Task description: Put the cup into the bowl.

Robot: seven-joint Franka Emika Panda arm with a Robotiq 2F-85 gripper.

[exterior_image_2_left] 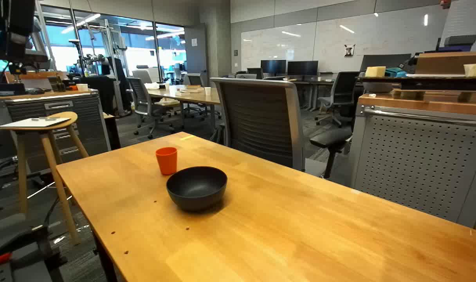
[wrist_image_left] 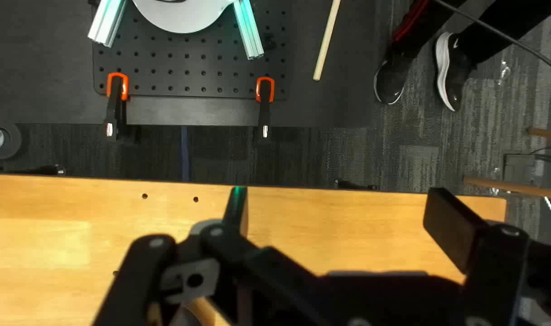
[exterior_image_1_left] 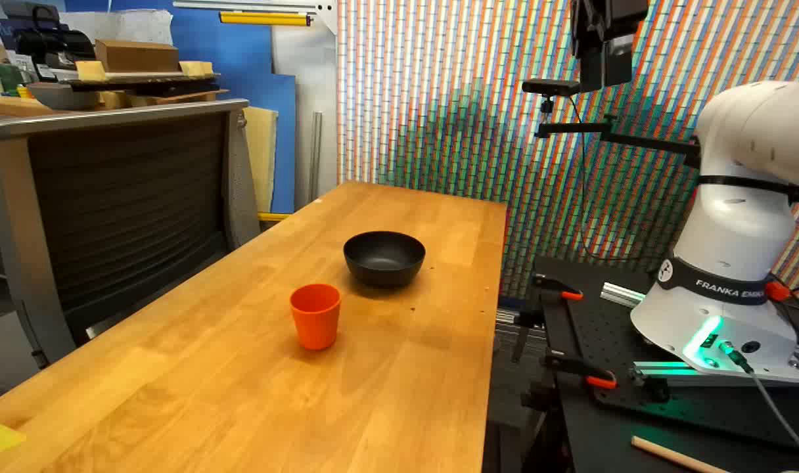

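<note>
Item 1, cup [exterior_image_1_left: 315,322]. Small, orange-red, slightly tapered, without handle. Standing upright on the wooden table [exterior_image_1_left: 399,407], mouth up; well below the claw [wrist_image_left: 342,222] and off to one side of it in both exterior views. Outside the bowl [exterior_image_1_left: 384,263], near its wall, with a narrow strip of wood between in an exterior view.

Item 2, bowl. Round, shallow, matte black. Resting right way up on the same table, likewise well below the claw and to one side. Visible inside from both exterior views: without the cup.

Item 3, claw. Spread wide in the wrist view, with table wood and edge showing in the gap; holding neither cup nor bowl. Raised high, well apart from both.

Done, by judgement: nothing of the transfer, with the task at its very start; at most, readiness to take hold, to go by the spread.

Left, in likely order: bringing the claw across and down to the cup; pinching it; lifting above the bowl's rim; carrying the short way over; lowering inside; letting go; drawing back. Fit, by judgement: easy enough, with the cup narrower than the bowl.
</note>
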